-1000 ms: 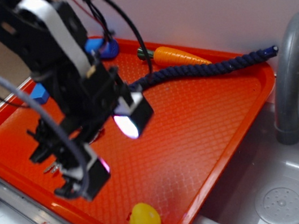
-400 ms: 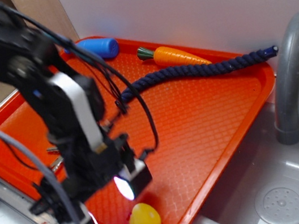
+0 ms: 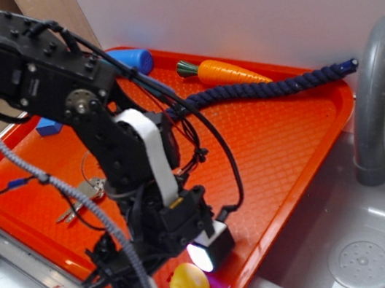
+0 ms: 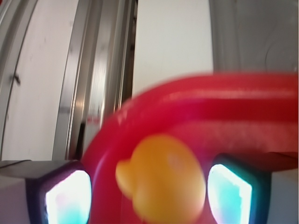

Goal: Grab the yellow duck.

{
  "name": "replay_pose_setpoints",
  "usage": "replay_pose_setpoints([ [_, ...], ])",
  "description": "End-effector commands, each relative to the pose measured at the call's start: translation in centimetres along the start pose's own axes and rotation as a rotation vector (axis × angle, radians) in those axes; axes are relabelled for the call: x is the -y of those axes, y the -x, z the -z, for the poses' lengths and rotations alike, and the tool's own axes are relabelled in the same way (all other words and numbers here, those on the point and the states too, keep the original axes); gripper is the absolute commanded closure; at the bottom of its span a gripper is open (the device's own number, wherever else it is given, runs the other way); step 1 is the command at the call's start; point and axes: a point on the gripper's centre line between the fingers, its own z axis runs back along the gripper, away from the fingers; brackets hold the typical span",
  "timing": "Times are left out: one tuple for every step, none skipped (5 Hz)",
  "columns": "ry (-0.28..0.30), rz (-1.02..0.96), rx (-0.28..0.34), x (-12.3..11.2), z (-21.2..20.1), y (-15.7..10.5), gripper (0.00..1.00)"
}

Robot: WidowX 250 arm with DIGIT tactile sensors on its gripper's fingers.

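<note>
Fingers (image 4: 231, 189): two lit pads, set wide apart, one seen at each side of the yellow duck (image 4: 163, 179) in the wrist view; contact with it cannot be told. Gripper (image 3: 182, 279): lowered over the near corner of the red tray (image 3: 281, 144). Yellow duck: lodged in that corner, close against the raised rim, between the pads. Arm: black, cabled, bent down from the upper left. Blue block (image 3: 47, 126): placed at the tray's far left edge. Blue cylinder (image 3: 135, 59): laid at the back rim. Toy carrot (image 3: 228, 72): laid beside a dark braided rope (image 3: 265, 89). Grey faucet (image 3: 376, 95): mounted at the right, over a sink (image 3: 365, 248).
</note>
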Motion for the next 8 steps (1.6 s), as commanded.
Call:
replay_pose_setpoints([
  [-0.053, -0.057, -0.049, 1.6, -0.3, 1.1, 1.0],
  [-0.062, -0.082, -0.127, 1.2, 0.2, 2.5, 1.0],
  [-0.085, -0.116, -0.135, -0.2, 0.1, 3.3, 1.0],
  [-0.088, -0.174, -0.118, -0.8, -0.8, 4.0, 1.0],
  [-0.151, -0.29, -0.032, -0.8, -5.5, 5.6, 1.0],
  [-0.211, -0.403, 0.044, -0.9, -10.8, 7.6, 1.0],
  [-0.269, -0.495, 0.058, -0.9, -15.6, 8.4, 1.0],
  [-0.321, -0.742, 0.046, 0.1, -18.1, 9.5, 1.0],
])
